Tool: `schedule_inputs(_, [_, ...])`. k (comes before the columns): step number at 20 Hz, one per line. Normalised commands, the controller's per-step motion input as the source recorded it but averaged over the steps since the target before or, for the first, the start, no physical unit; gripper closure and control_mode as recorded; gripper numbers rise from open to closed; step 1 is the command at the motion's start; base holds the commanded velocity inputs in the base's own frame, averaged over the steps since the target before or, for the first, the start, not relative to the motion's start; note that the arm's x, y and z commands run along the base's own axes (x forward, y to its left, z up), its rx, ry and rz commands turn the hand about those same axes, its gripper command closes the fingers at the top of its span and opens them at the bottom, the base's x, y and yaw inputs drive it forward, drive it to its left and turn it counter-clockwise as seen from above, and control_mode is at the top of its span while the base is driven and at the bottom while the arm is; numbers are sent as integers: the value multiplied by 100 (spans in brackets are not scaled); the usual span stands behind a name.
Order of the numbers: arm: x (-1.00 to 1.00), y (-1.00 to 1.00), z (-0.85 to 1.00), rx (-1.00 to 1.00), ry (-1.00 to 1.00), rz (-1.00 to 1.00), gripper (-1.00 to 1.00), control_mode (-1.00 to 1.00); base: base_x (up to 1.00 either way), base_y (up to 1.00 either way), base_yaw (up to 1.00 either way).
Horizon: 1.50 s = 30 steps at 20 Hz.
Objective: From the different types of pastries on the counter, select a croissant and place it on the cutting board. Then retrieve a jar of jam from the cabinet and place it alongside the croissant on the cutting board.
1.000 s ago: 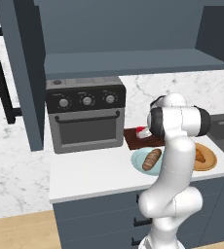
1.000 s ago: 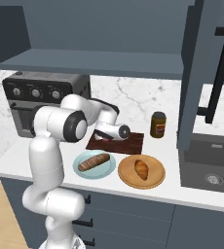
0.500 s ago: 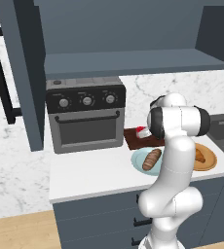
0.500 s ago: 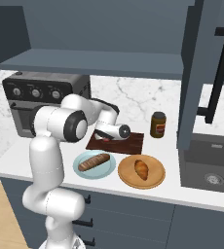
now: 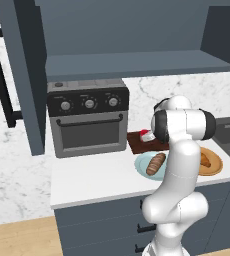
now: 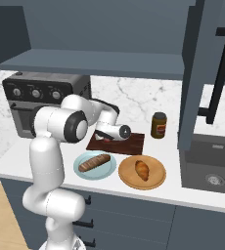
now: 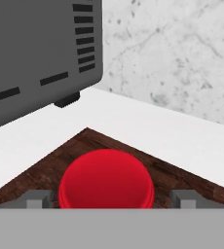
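Red jar (image 7: 106, 179) sits between the fingertips (image 7: 36, 198) over the board (image 7: 148, 155); the jaws do not grip it. Croissant (image 6: 142, 169) lies on its plate (image 6: 156, 181).

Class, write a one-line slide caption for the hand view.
The tool sits low over the cutting board, its fingertips flanking a red-topped jar beside the toaster oven.

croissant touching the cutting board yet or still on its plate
Apart. The right base view shows the croissant on the tan plate, with white counter between that plate and the cutting board.
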Motion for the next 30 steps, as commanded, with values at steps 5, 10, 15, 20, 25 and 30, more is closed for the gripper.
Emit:
schedule_inputs(5, [0, 0, 0, 0, 0, 0, -100, -100, 0, 0, 0])
schedule_inputs(10, [0, 0, 0, 0, 0, 0, -100, -100, 0, 0, 0])
schedule_inputs(15, [0, -3, 2, 0, 0, 1, -100, -100, 0, 0, 0])
schedule_inputs(20, [-7, -19, 10, 0, 0, 0, -100, -100, 0, 0, 0])
schedule_inputs(25, [-15, -30, 7, 0, 0, 0, -100, -100, 0, 0, 0])
schedule_inputs(30, [-22, -31, 4, 0, 0, 0, -100, -100, 0, 0, 0])
